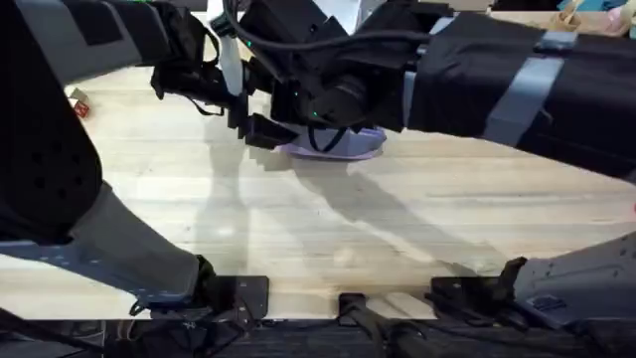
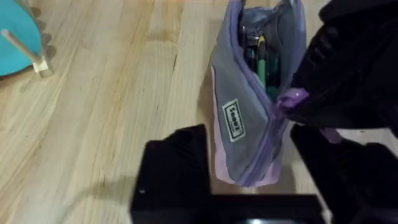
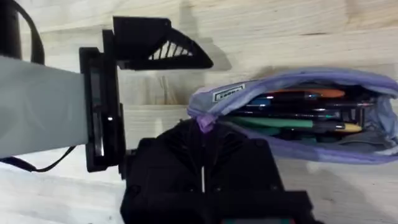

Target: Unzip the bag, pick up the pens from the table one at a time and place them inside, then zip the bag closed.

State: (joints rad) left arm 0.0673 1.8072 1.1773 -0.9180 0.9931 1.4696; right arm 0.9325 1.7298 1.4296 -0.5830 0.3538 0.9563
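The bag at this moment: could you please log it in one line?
bag: open, pens inside | right gripper: shut on zipper pull | phase: zipping

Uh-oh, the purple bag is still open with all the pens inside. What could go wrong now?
The bag is still wide open, so the pens might slide out if it gets tugged hard. The right fingers pinch the zipper pull; it is small, so it may slip loose. Fabric could also snag the zipper.

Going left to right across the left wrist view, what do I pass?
Teal object with a wooden stick → bare table → bag, open with pens inside → right end effector at the zipper pull.
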